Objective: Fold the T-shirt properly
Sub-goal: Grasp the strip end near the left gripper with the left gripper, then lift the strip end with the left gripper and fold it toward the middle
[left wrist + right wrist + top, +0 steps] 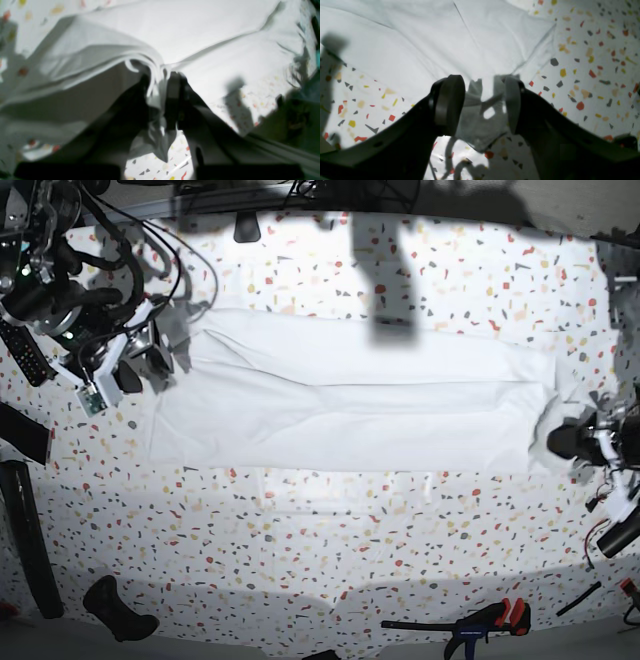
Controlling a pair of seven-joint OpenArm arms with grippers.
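Observation:
The white T-shirt [350,400] lies as a long flat band across the speckled table [330,530]. My left gripper [160,82] is at the band's right end in the base view [565,438]. It is shut on several stacked cloth layers of the T-shirt [200,37], whose edge is lifted and curls over the fingers. My right gripper [481,95] is at the band's left end [150,365]. Its jaws stand fairly wide and empty above a corner of the T-shirt [420,37], which lies on the tabletop.
A black remote-like object [25,355] and a long black bar [30,540] lie at the table's left edge. A black handle [120,610] sits front left. A clamp with red grips [490,620] lies front right. Cables crowd the back left corner.

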